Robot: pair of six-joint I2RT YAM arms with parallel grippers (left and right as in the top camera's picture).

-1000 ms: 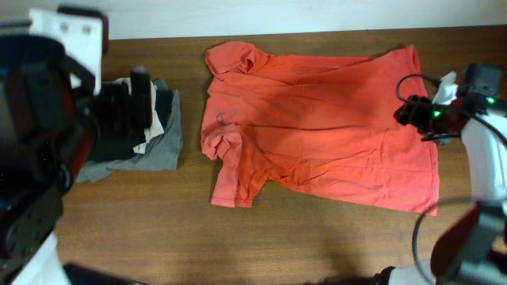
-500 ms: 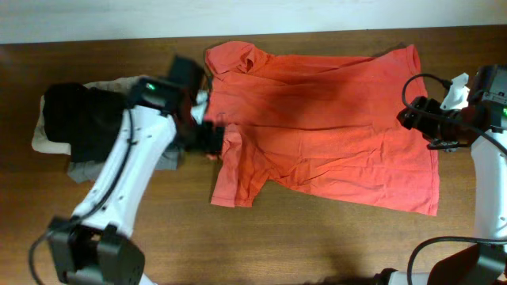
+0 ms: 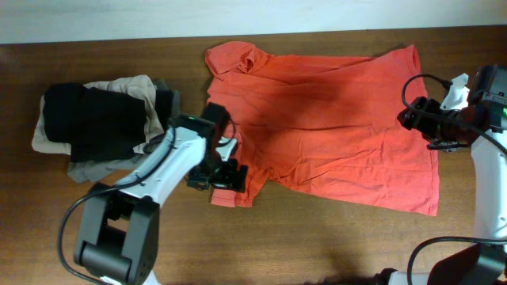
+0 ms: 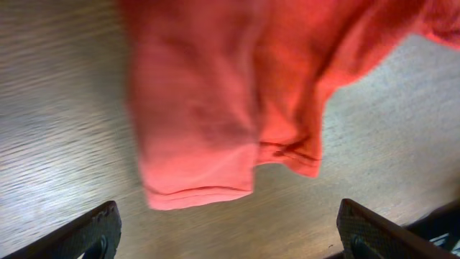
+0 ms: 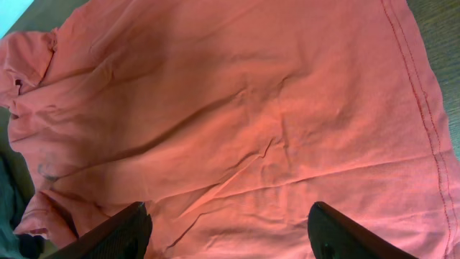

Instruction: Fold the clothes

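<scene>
**A:** What's new here?

**B:** The left arm has swung off the pile of folded garments at the table's nine o'clock. The left gripper now sits over the lower sleeve, at the red-orange T-shirt's seven o'clock. Its jaws are spread wide with nothing in them.

**A:** And the right gripper?

**B:** It has hardly shifted. It hangs over the hem at the shirt's three o'clock, jaws well apart and empty too.

**A:** So has folding started?

**B:** Not yet, I judge. The shirt lies unmoved, spread flat from the table's centre towards three o'clock. This looks like lining up to take the sleeve.

**A:** Anything unclear?

**B:** The left wrist view is blurred, so I cannot tell whether the fingers touch cloth. From overhead the gripper covers part of the sleeve. No lettering shows, and the right arm runs off the frame.
</scene>
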